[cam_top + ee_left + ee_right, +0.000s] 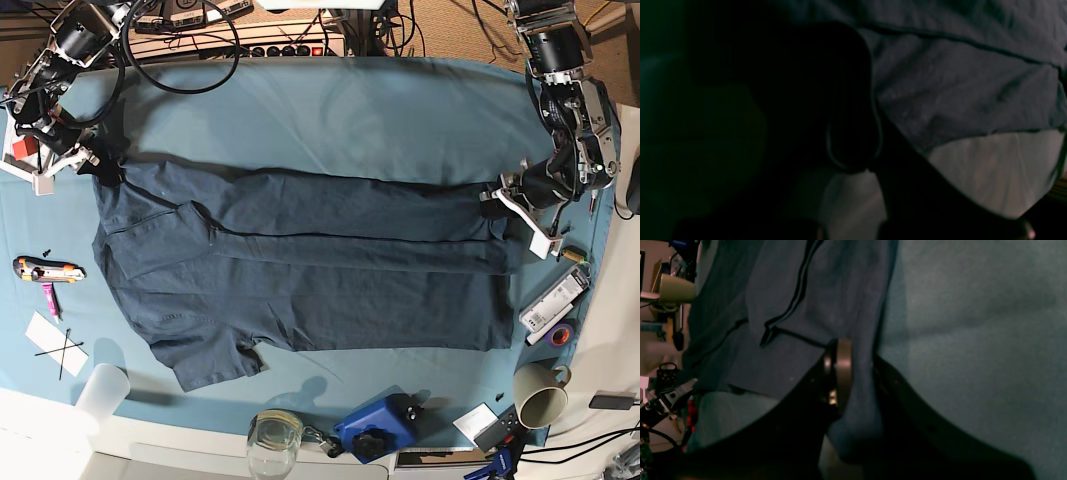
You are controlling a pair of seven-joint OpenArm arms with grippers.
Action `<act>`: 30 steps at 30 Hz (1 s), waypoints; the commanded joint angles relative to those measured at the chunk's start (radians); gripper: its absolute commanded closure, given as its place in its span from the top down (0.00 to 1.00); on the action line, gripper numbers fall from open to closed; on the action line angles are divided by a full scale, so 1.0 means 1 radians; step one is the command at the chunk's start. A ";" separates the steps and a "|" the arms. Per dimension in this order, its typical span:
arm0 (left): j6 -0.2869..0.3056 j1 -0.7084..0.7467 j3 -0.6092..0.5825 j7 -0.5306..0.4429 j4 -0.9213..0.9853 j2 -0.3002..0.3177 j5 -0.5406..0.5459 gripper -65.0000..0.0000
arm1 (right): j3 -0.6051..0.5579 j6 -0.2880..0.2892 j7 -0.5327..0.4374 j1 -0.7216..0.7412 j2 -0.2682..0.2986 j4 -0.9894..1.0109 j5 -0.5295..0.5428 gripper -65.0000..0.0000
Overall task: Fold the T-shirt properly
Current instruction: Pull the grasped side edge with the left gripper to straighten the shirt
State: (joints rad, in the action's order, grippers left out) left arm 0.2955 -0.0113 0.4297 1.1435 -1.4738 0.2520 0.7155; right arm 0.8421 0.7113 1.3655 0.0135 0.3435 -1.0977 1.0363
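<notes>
The dark slate-blue T-shirt (330, 290) lies sideways on the teal table cloth (400, 100), shoulders to the left and hem to the right, with a sleeve sticking out at the bottom left. A long fold edge runs across its upper part. My left gripper (497, 205) is at the hem's upper right corner, shut on the fabric (957, 83); one dark finger (846, 116) shows in the left wrist view. At the upper left shoulder corner my right gripper (105, 168) is shut, with a bunch of T-shirt cloth (826, 290) pinched against its pad (843, 366).
Along the front edge stand a mug (540, 395), a glass jar (272, 437), a blue device (380, 425) and a white cup (100, 390). A utility knife (45, 268) lies at the left, a tape roll (562, 333) at the right. Cables (180, 60) and a power strip (270, 40) line the back.
</notes>
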 commanded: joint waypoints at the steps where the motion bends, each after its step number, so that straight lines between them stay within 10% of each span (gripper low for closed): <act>1: -0.007 0.017 -0.008 0.079 -0.005 0.001 -0.057 0.00 | -0.002 -0.013 0.031 -0.003 0.010 -0.002 0.018 0.00; 30: -0.008 0.304 0.038 0.073 -0.321 0.006 -0.067 0.00 | 0.096 -0.013 0.031 -0.223 0.055 -0.329 0.123 0.00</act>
State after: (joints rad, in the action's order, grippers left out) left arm 0.2955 0.2855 0.4618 1.1782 -1.7897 0.2489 0.6937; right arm 0.9279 0.6968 1.4147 -0.2134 0.3706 -1.4075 1.1366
